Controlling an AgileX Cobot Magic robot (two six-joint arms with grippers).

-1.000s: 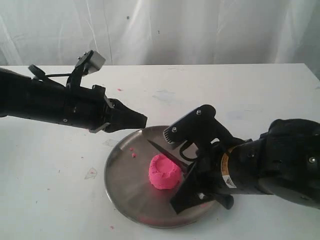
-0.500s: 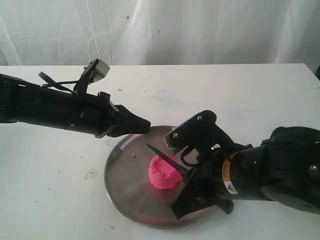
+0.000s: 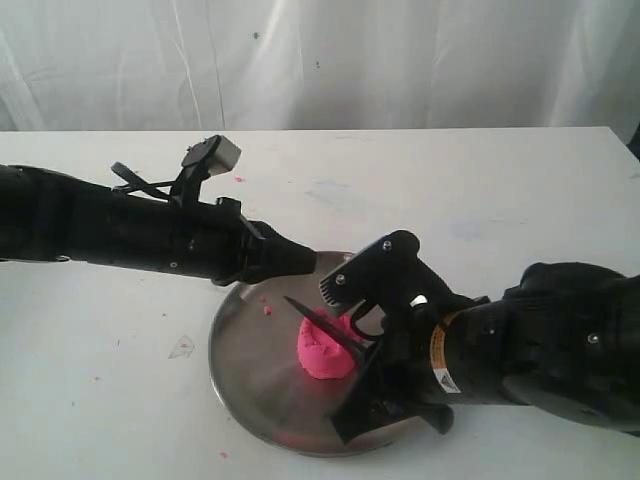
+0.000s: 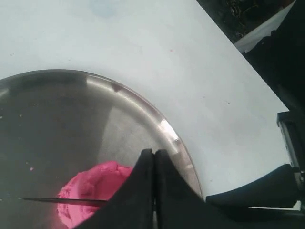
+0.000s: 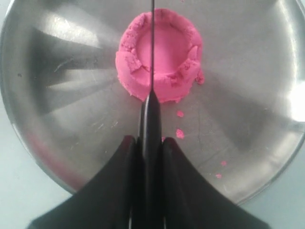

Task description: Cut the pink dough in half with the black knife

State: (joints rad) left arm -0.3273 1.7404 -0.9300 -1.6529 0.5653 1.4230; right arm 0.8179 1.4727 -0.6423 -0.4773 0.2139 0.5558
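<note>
Dough (image 5: 159, 64) — one dimpled pink lump, uncut, lying on the steel plate (image 5: 62, 95) a little off its centre. The right gripper (image 5: 151, 143) is clamped on the knife (image 5: 152, 47), whose edge lines up over the lump just left of its middle; whether the blade touches the dough cannot be told. Step in hand: aligning for the cut. The next move likely calls for a straight downward press, perhaps shifted toward the centre for equal halves. Crumbs (image 5: 179, 133) lie beside the lump. The left gripper (image 3: 300, 261), its jaws pressed together and empty, hovers by the plate's far rim. Beyond — the white table (image 3: 400, 170), then a white curtain (image 3: 400, 60).
</note>
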